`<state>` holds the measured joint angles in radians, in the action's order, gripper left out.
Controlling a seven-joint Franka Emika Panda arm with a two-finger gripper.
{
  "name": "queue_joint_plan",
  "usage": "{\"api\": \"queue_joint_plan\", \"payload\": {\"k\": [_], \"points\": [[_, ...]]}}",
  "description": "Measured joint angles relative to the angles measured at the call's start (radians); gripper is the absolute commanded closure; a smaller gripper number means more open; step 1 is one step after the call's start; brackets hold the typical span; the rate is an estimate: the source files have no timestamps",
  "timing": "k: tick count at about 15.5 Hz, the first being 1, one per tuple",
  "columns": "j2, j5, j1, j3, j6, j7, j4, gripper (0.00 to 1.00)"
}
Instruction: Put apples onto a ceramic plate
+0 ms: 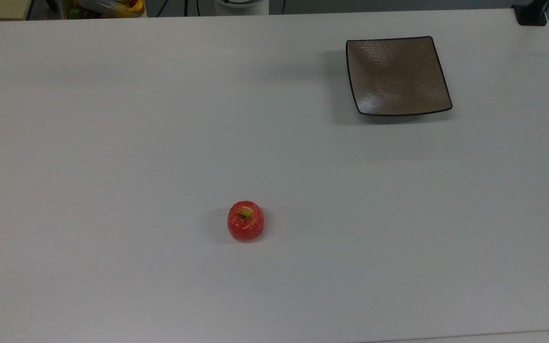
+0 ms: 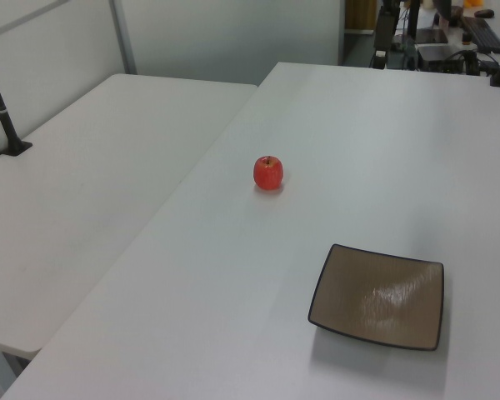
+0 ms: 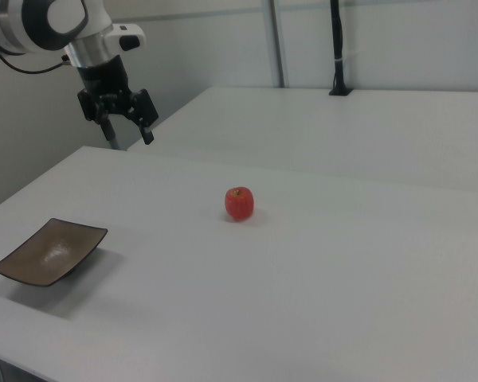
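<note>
A small glossy red apple [image 1: 245,221] [image 2: 267,172] [image 3: 239,203] rests alone on the white table, stem dimple up. The square brown ceramic plate [image 1: 397,76] [image 2: 378,296] [image 3: 49,251] lies empty at the top view's upper right, well apart from the apple. In the right view my gripper [image 3: 130,134] hangs high above the table's far left part, open with nothing between its fingers, above and behind the plate and far from the apple.
The white table [image 1: 112,143] is bare around the apple. A second white table [image 2: 75,192] adjoins it at the left view's left. A black post [image 3: 338,48] stands on that table. Clutter [image 1: 107,7] sits beyond the far edge.
</note>
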<state>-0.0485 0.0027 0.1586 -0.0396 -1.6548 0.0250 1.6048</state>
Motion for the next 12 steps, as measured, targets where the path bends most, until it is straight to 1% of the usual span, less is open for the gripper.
{"api": "queue_joint_plan", "payload": {"k": [5,12], "points": [[0.002,0.0,-0.023,0.004,0.0,0.002,0.008,0.0],[0.011,0.001,-0.025,0.004,-0.001,0.002,0.009,0.0]]}}
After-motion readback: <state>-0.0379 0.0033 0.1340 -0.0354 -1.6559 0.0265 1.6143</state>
